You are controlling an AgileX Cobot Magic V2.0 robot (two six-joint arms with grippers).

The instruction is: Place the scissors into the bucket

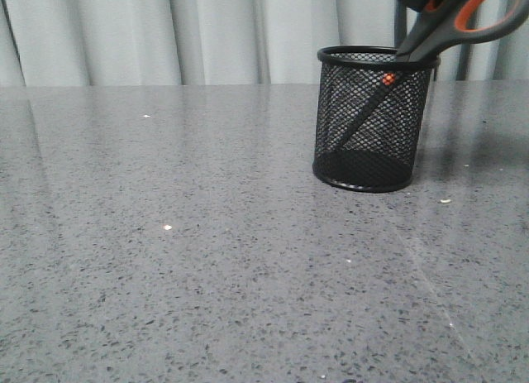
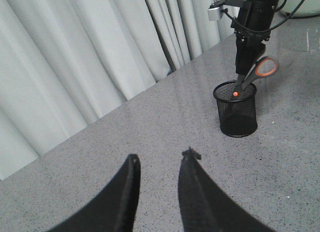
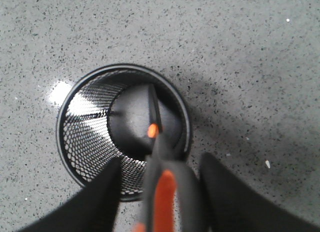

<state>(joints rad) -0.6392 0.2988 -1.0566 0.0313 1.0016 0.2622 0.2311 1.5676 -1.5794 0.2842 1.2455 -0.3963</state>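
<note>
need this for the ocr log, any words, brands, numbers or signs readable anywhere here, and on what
None: no view shows readable text.
The scissors show only orange lining and an orange pivot dot, no brand.
The mesh bucket carries no label.
The table and curtain are unmarked.

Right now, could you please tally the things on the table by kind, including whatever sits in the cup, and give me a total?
Scissors: 1, blades down inside the cup, handles sticking out above the rim
Mesh cup: 1, upright on the table
Total: 2
</note>
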